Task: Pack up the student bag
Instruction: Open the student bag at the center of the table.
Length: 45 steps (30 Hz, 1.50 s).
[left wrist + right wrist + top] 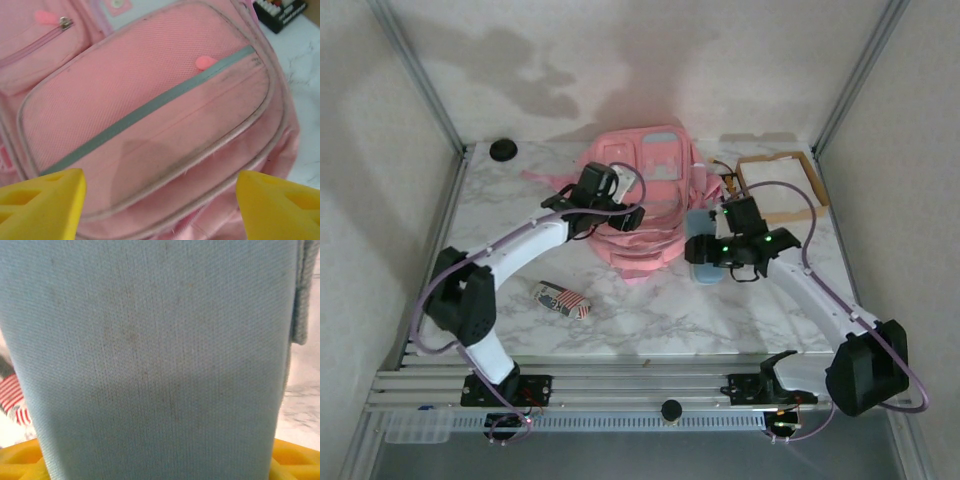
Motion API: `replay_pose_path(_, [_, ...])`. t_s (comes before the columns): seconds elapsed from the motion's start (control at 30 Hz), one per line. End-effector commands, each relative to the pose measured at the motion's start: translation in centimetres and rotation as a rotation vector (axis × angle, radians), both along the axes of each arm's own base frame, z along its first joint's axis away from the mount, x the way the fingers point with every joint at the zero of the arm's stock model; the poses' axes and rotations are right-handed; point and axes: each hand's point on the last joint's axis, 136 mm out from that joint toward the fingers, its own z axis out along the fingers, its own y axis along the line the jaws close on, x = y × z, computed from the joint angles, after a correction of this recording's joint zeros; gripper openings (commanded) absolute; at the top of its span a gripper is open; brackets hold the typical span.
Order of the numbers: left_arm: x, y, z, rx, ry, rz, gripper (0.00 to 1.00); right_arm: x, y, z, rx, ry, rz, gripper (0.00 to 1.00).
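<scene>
The student bag [655, 165] lies at the back middle of the marble counter [650, 320], pink with a pale panel near its top, its straps spread to either side. In the left wrist view its large front pocket [150, 115] faces the camera, crossed on a slant by a grey zip strip [145, 114] with a pink pull [204, 61] at the upper end. A smaller pocket with its own zip pull [65, 21] sits in the upper left corner.

The left gripper [620, 205] hangs over the near half of the bag. Its jaws stand wide, one yellow fingertip [42, 205] at each lower corner of the wrist view, with the lower edge of the front pocket between them. Whether they touch the fabric cannot be told.

The right gripper [722, 260] is just beside the bag's right edge, over a blue-grey case [702, 272]. In the right wrist view the woven cloth of the case [150, 360] runs from one yellow finger [20, 462] to the other, but the jaws are part open, and whether they hold it cannot be told. Whether the case rests on the counter or is lifted cannot be told.

A shallow brown cardboard box [817, 185] lies at the back right, behind the right gripper. A small black box [280, 11] with white lettering sits close to the bag's right side. A small pouch with a stars-and-stripes print [563, 299] lies on the counter near the left arm, well apart from the bag, and a black round object [503, 150] sits at the back left corner.
</scene>
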Motion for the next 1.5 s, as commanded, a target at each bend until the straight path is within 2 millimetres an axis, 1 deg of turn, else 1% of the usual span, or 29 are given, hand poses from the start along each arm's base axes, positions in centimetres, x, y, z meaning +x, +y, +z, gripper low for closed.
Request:
replay_pose_path(0.0, [0.2,-2.5,-0.5,0.108,-0.037,-0.207,0.78,1.0,-1.1,1.7,0.061,-0.004,-0.052,0.70])
replay_pose_path(0.07, [0.1,-3.7,-1.5,0.157,-0.023,-0.268,0.78,1.9,-1.7,2.0,0.078,-0.017,-0.072,0.70])
replay_pose_path(0.1, [0.4,-4.0,-2.1,0.181,-0.027,-0.274,0.78,2.3,-1.9,2.2,0.087,-0.023,-0.080,0.70])
replay_pose_path(0.13, [0.7,-4.4,-2.0,0.185,-0.030,-0.281,0.78,2.5,-1.8,2.4,0.098,-0.028,-0.080,0.70])
replay_pose_path(0.2, [0.0,-5.3,-2.8,0.176,0.030,-0.344,0.78,2.9,-2.0,2.4,0.113,-0.026,-0.084,0.70])
replay_pose_path(0.3, [-0.9,-6.3,-3.6,0.169,0.058,-0.407,0.78,3.2,-2.4,2.0,0.128,-0.020,-0.090,0.69])
replay_pose_path(0.43, [-0.1,-6.4,-5.0,0.242,0.066,-0.399,0.77,3.4,-2.5,2.1,0.157,-0.021,-0.094,0.68])
replay_pose_path(0.57, [2.2,-6.2,-5.1,0.299,0.031,-0.349,0.70,3.4,-2.2,2.0,0.176,-0.020,-0.087,0.67])
replay_pose_path(0.6, [2.7,-6.3,-4.8,0.298,0.022,-0.348,0.67,3.4,-2.2,2.0,0.176,-0.018,-0.088,0.67])
replay_pose_path(0.7, [3.7,-6.7,-5.0,0.294,0.025,-0.348,0.48,3.4,-2.1,2.0,0.182,-0.014,-0.081,0.65])
replay_pose_path(0.73, [3.9,-6.8,-5.1,0.294,0.032,-0.351,0.44,3.4,-2.1,2.1,0.183,-0.019,-0.082,0.64])
replay_pose_path(0.8, [4.2,-7.0,-5.7,0.298,0.054,-0.358,0.33,3.5,-2.1,2.3,0.181,-0.023,-0.083,0.63])
replay_pose_path(0.87, [4.4,-7.1,-6.0,0.294,0.066,-0.364,0.29,3.4,-2.1,2.2,0.182,-0.020,-0.080,0.62])
replay_pose_path(0.9, [4.5,-7.1,-6.1,0.294,0.069,-0.362,0.26,3.4,-2.1,2.1,0.179,-0.015,-0.081,0.62])
replay_pose_path(1.0, [4.7,-6.9,-6.1,0.290,0.071,-0.354,0.06,3.5,-2.2,2.1,0.177,-0.017,-0.083,0.60])
replay_pose_path(1.03, [4.8,-6.8,-6.0,0.285,0.072,-0.343,0.00,3.5,-2.1,2.1,0.179,-0.016,-0.081,0.60])
replay_pose_path(1.13, [4.9,-6.7,-4.5,0.247,0.070,-0.318,0.00,3.7,-2.1,2.0,0.175,-0.015,-0.079,0.60])
replay_pose_path(1.4, [5.5,-5.5,1.4,0.151,0.013,-0.190,0.00,3.9,-1.9,2.2,0.169,-0.018,-0.054,0.58])
replay_pose_path(1.47, [5.7,-4.8,3.0,0.139,-0.011,-0.137,0.00,3.8,-1.7,2.2,0.175,-0.015,-0.042,0.58])
